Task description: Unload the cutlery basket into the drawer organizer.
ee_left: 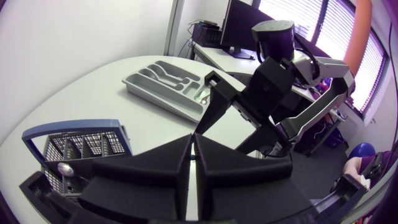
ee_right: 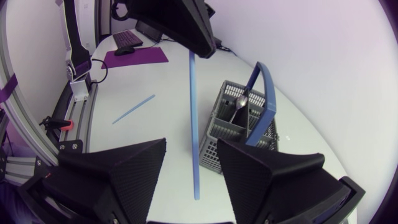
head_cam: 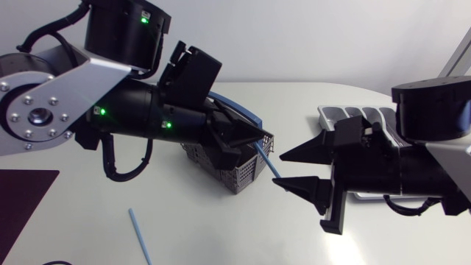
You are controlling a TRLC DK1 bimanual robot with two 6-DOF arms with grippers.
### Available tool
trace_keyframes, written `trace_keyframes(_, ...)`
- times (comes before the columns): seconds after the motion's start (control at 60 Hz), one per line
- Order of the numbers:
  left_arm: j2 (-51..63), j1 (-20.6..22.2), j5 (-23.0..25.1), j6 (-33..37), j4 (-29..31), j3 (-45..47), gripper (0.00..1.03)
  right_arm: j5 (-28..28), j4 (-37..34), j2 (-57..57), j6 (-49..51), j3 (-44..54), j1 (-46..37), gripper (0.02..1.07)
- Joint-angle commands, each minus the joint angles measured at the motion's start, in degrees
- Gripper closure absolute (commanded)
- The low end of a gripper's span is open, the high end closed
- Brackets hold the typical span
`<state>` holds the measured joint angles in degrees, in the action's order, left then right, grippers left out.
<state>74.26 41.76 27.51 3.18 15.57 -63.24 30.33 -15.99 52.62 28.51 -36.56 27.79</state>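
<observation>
White tabletop [head_cam: 221, 221] fills the scene, smooth and slightly glossy, its far edge curving round. The light is soft and even across it, and there's a pale glare on the surface at the near right. A dark purple mat [head_cam: 22, 195] lies flat at the left edge.

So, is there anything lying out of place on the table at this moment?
Yes. One loose blue stick lies on the table, apart from both the cutlery basket and the drawer organizer. A second blue stick is held in the shut left gripper, which looks normal.
</observation>
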Motion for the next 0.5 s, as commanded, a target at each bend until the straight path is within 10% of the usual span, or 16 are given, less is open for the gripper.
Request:
trace_keyframes(0.0, 1.06, 0.43, 1.15, -1.25, 0.42, -2.06, 1.0, -0.62, 1.05, 1.87, -0.3, -0.8, 1.56, 0.57)
trace_keyframes(0.25, 1.24, 0.34, 1.5, -1.25, 0.86, -1.8, 1.0, -2.99, 2.28, 1.78, -0.56, -0.97, 3.5, 0.97)
trace_keyframes(0.483, 1.33, 0.34, 2.2, -1.51, 1.04, -1.71, 1.0, -3.34, 1.84, 2.49, -0.48, -1.06, 3.94, 1.02)
